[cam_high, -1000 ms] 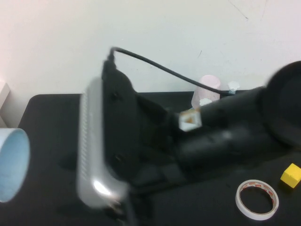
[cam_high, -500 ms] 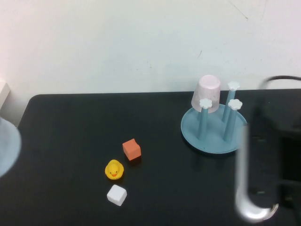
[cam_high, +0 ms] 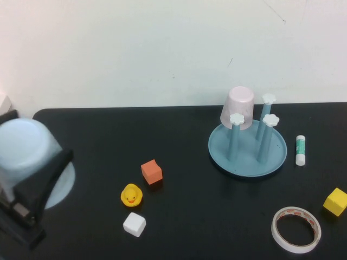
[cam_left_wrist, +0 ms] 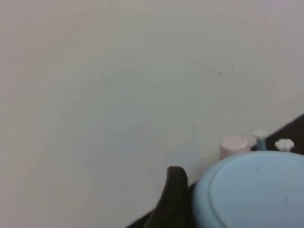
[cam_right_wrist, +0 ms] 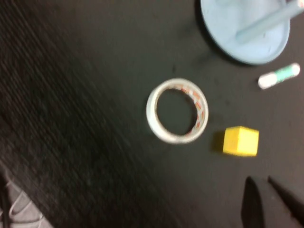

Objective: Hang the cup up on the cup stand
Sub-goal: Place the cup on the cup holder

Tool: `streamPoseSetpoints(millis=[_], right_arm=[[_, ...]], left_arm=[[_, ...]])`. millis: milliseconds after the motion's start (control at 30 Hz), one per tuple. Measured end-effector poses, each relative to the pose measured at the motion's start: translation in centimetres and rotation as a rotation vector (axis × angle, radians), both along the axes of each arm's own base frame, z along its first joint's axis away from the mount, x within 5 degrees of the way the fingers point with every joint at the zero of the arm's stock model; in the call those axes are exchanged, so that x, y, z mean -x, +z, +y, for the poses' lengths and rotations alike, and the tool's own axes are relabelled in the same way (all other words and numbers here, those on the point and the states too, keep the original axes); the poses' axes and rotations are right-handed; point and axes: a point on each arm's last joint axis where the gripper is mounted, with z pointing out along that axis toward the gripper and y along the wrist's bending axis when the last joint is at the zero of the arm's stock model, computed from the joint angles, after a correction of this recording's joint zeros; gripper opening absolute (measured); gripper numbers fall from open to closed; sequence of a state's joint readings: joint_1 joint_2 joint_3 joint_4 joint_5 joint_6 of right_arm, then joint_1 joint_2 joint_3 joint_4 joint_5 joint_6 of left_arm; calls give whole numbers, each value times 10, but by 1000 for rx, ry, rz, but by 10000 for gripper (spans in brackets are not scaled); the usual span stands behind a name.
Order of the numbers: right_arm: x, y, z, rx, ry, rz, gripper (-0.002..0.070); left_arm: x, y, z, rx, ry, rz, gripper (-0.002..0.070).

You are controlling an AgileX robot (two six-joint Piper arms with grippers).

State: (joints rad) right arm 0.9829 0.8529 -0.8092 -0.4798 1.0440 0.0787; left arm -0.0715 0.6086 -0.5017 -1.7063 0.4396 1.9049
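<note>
1. Tabletop scene from above: a black table set against a pale wall.
2. At nine o'clock, at the table's left edge, the left gripper has its black jaws spread wide around a light blue tapered plastic cup, gripping it by the sides with the closed bottom pointing up and away from the robot.
3. In the left wrist view the cup's round bottom fills the near corner, with one dark finger pressed against its side.
4. At two o'clock stands the round light blue cup stand, a dish base with upright blue pegs capped by white flowers.
5. A pale pink translucent cup sits upside down on the rear peg.
6. The right gripper shows only in its own wrist view, dark fingertips together with nothing between them, above the table near a yellow cube.
7. Near five o'clock lie a roll of clear tape and, at three o'clock, a white glue stick.
8. Around seven o'clock from centre sit an orange cube, a yellow rubber duck and a white cube.
</note>
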Motion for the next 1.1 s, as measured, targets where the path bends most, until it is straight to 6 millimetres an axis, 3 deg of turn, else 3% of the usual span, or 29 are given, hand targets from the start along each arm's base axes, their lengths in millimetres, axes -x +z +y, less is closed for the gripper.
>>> streamPoseSetpoints(millis=[167,367,600,700,900,1100], right_arm=[[1,-2,-3,21,-21,24,1],[2,-2,-4,35,-31,35,1],[2,-2,-4,33,-34,36,0],[2,-2,-5,34,-34,37,0],[2,-2,-5,34,-34,37,0],[2,-2,-5,35,-35,38,0]], left_arm=[[-16,-2,-6,-8,-62,56,560],[-44,23,-14,1,-142,53,560],[-105,50,-30,45,-302,93,560],[-144,58,-45,99,-385,150,560],[-214,49,-99,124,-511,221,559],[-277,14,-174,105,-590,246,559]])
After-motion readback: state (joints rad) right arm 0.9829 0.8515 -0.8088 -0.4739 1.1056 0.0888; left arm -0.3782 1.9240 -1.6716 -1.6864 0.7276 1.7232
